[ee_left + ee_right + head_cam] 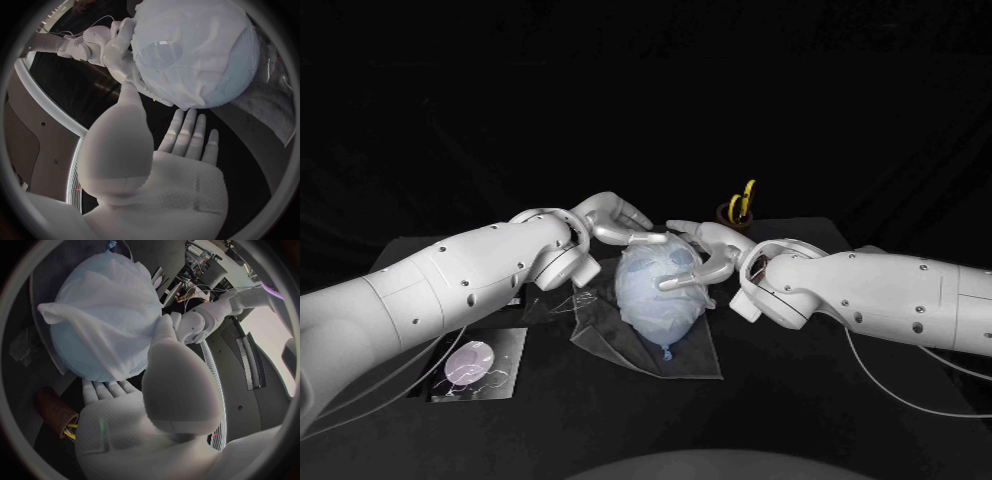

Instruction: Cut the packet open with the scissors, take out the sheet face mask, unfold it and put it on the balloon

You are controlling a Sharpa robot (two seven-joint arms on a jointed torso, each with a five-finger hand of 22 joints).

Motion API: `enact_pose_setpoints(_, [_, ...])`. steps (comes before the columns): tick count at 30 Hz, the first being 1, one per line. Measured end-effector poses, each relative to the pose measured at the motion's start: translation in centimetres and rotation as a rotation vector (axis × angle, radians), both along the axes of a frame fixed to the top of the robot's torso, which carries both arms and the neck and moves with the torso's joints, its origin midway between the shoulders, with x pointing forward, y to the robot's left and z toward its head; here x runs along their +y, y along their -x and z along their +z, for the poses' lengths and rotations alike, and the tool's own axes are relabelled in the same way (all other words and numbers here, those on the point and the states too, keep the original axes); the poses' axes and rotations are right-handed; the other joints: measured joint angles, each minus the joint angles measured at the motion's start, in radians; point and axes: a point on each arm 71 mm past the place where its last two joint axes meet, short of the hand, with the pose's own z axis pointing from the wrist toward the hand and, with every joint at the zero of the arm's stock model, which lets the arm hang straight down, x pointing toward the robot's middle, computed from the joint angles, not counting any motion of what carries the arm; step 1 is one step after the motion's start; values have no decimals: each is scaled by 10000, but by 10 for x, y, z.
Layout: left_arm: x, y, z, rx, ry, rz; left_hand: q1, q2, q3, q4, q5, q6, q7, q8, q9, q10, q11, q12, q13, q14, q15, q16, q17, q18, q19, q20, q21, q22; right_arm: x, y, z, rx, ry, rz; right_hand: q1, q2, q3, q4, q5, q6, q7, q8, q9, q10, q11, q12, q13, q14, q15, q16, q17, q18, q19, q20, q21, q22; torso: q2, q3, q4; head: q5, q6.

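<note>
The pale blue balloon lies at the table's middle with the white sheet mask draped over it. My left hand reaches in from the far left side, its fingers spread and touching the mask at the top. From the right, my right hand lays its spread fingers across the mask. In the left wrist view the left hand is flat beside the covered balloon. The right wrist view shows the right hand against the balloon, with a loose mask flap sticking out.
The cut packet lies at the front left. A dark grey cloth is spread under the balloon. The yellow-handled scissors stand in a brown holder at the back right, just behind my right hand.
</note>
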Motion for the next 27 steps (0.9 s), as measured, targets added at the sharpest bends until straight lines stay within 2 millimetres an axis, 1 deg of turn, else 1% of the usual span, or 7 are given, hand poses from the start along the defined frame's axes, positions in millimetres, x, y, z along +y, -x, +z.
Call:
enact_pose_setpoints(4, [-2, 0, 0, -52, -42, -94, 304, 149, 60, -34, 0, 67, 6, 0, 10, 0, 0, 0, 20, 57, -3, 0, 5, 1, 2, -2, 1, 0, 0, 0, 0, 3, 3, 4, 0, 0, 0, 0, 0, 0, 0, 0, 6, 0, 0, -1, 0, 0, 0, 0, 0, -1, 0, 0, 0, 0, -1, 5, -7, 1, -17])
enact_pose_setpoints(8, [-3, -1, 0, -108, -99, -102, 1064, 850, 888, -67, 0, 265, 47, 118, 49, 139, -88, 86, 32, 898, -76, 197, 160, 0, 151, -2, 2, 6, 0, 0, 0, 5, 6, 7, 0, 0, 0, 0, 1, 0, 0, 0, 8, 0, 0, -1, 0, 0, 0, 0, 0, -1, 0, 0, 0, 0, 0, 10, -12, 9, -21])
enact_pose_setpoints(9, [-3, -1, 0, -113, -104, -98, 1110, 896, 950, -69, 0, 280, 57, 127, 49, 173, -89, 86, 32, 952, -79, 205, 170, -1, 151, -2, 2, 7, 0, 0, 0, 6, 6, 8, 0, 0, 0, 0, 1, 0, 0, 0, 8, 0, 0, -1, 0, 0, 0, 0, 0, -2, 0, 0, 0, 0, 1, 11, -12, 10, -22])
enact_pose_setpoints(14, [-3, -4, -1, -183, -225, -6, 2070, 1725, 1992, -210, 0, 528, 122, 313, 69, 532, -203, 203, 48, 1419, -232, 389, 249, 0, 419, -19, 91, 41, 1, 0, 0, 10, 11, 13, 53, 53, 0, 0, 1, 0, 0, 0, 17, 0, -1, -12, -2, 0, 0, 0, 0, -2, 0, 0, 0, 0, 3, 11, -16, 8, -44])
enact_pose_setpoints(21, [-3, -8, -2, -298, -565, 67, 2946, 1886, 2349, -434, -1, 541, 120, 415, 34, 632, -295, 203, 34, 1564, -263, 502, 254, 0, 673, -28, 184, 61, 2, 1, -1, 26, 21, 27, 53, 53, 0, 0, 1, 0, 0, 0, 17, -1, -1, -15, -6, 0, 0, 0, 0, -3, 0, 0, 0, 0, 3, 11, -16, 2, -109])
enact_pose_setpoints(25, [-1, -11, -3, -346, -776, 161, 3305, 2109, 2535, -488, 0, 975, 200, 677, 82, 1180, -521, 358, 59, 2307, -512, 896, 419, 1, 1957, -47, 598, 267, 2, 1, -1, 27, 21, 49, 53, 53, 0, 0, 1, 0, 0, 0, 17, -1, -1, -16, -6, 0, 0, 0, 0, -3, 0, 0, 0, 0, 1, 9, -12, 13, -122])
enact_pose_setpoints(27, [0, -12, -4, -369, -865, 209, 3579, 2227, 2751, -492, 0, 1364, 77, 891, 147, 1661, -720, 502, 86, 2812, -721, 1161, 552, 6, 3164, -76, 1008, 467, 3, 1, -1, 24, 22, 60, 53, 53, 0, 0, 1, 0, 0, 0, 16, -1, -1, 3, -6, 0, 0, 0, 0, -3, 0, 0, 0, 0, 0, 5, -8, 18, -128])
